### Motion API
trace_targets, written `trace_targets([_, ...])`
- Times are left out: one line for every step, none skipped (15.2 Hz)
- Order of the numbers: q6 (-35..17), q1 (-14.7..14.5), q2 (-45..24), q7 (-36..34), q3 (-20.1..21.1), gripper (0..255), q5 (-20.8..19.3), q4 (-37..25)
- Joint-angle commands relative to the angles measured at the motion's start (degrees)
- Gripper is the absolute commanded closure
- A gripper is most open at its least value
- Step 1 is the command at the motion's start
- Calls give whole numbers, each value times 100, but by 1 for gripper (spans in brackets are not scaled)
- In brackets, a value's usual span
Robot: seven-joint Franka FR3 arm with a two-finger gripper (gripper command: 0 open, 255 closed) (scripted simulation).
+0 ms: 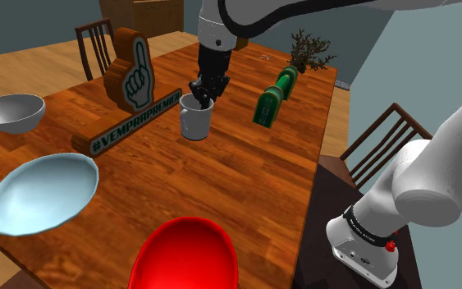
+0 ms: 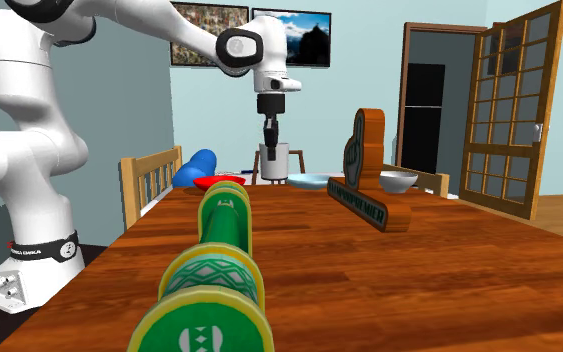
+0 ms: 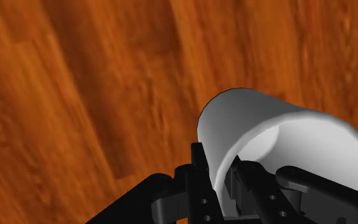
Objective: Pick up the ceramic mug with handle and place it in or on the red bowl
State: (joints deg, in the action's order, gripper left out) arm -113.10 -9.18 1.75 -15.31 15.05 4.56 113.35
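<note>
The white mug [image 3: 279, 127] was clasped at its rim by the claw [image 3: 219, 170] (handle cut off); "#VEMPRAPREMIER" was read on the sign [image 1: 136, 82].

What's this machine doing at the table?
A white robot arm holds a white mug by its rim with its black gripper. The wrist view shows one finger inside the cup and one outside. The mug is near the middle of the wooden table, beside a foam-finger sign. Whether it is lifted off the wood is hard to tell. The red bowl it is meant for sits apart from it, at the table's near edge in the shoulder view.
</note>
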Motion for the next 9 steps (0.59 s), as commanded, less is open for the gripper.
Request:
trace_targets([172,0,36,-11,0,255,5,-137])
trace_targets([247,1,49,-13,-2,255,6,-200])
trace_targets([322,2,60,-16,-4,255,7,-264])
trace_targets([311,-53,165,-117,54,255,37,-159])
trace_targets([303,-109,265,-220,112,255,67,-61])
trace_targets([296,-166,362,-324,172,255,98,30])
trace_targets([292,-222,454,-430,235,255,129,114])
trace_targets([289,-279,542,-538,299,255,161,192])
trace_targets([288,-336,625,-647,365,255,194,262])
